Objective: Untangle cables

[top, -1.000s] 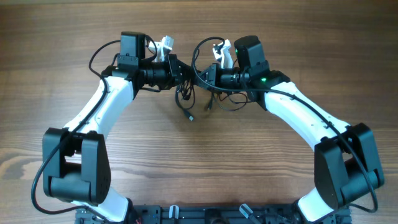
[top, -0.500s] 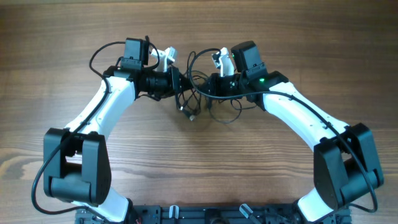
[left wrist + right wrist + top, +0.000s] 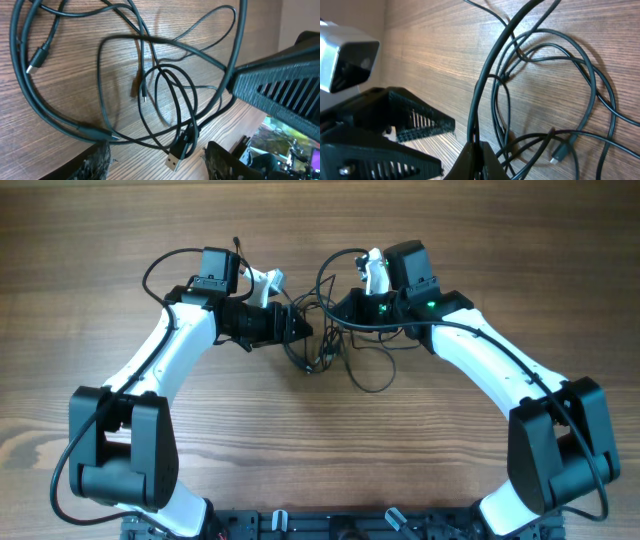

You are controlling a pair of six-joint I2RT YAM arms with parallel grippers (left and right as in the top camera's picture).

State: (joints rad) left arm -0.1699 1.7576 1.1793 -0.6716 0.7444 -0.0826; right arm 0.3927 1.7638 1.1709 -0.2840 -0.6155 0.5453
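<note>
The cables [image 3: 330,352] are thin black cords lying tangled on the wood between my two arms, with one loop [image 3: 372,375] spread toward the front. My left gripper [image 3: 305,332] is open at the tangle's left edge. In the left wrist view its jaws [image 3: 160,165] stand wide apart, and a silver USB plug [image 3: 172,161] lies loose on the table between them. My right gripper [image 3: 338,313] is on the tangle's right side. The right wrist view shows it [image 3: 477,160] shut on one black cable [image 3: 492,75] that rises taut from the jaws.
Small plug ends [image 3: 35,59] [image 3: 561,154] lie loose among the loops. The left gripper's black finger [image 3: 415,125] sits close beside the right gripper. Bare wooden table [image 3: 320,470] surrounds the tangle.
My left gripper has opened and let go of the cables. The right gripper stayed shut on its cable and shifted slightly right. The loose loop has spread further toward the front.
</note>
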